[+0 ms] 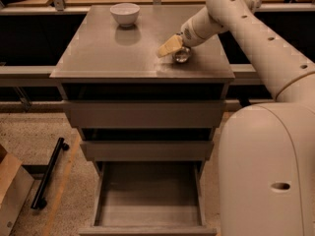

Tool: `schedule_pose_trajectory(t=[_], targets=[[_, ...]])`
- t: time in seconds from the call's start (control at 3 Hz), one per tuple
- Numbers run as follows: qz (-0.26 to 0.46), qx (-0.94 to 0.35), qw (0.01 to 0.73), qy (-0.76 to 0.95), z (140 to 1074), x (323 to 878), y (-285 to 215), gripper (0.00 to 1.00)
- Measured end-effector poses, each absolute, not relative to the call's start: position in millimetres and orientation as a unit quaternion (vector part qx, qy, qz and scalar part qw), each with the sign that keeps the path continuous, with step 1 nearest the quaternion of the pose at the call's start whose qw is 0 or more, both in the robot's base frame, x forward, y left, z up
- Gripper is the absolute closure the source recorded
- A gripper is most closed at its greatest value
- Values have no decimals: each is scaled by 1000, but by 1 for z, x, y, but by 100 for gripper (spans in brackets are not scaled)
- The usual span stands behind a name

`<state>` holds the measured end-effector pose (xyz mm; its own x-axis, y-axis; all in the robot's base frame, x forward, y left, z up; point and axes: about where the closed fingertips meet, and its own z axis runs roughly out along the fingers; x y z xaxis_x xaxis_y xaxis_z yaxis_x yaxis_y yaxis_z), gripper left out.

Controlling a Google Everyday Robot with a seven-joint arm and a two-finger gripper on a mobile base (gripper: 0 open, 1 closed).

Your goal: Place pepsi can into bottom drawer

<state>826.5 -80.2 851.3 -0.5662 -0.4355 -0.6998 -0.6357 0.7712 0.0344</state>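
Note:
The pepsi can [182,55] lies on its side on the cabinet top [113,53] toward its right front; only its silver end and a dark side show. My gripper [171,46] is right at the can, its tan tip just to the can's left and touching or nearly touching it. The arm reaches in from the right. The bottom drawer [147,200] is pulled out wide below, and nothing shows inside it. The two upper drawers are nearly closed.
A white bowl [124,13] stands at the back left of the cabinet top. A black bar [48,174] lies on the floor at the left, beside a cardboard box [9,191]. My white base [268,176] fills the lower right.

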Motion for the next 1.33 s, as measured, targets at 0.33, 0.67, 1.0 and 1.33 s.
schedule_pose_trajectory(t=[0.33,0.67,1.0,1.33], targets=[[142,-324,349,868,849,831,-61,39],[137,-345,355,858,859,829,-49,63],[128,-366,371,844,884,819,-48,86],[120,-380,379,835,907,797,-58,100]])
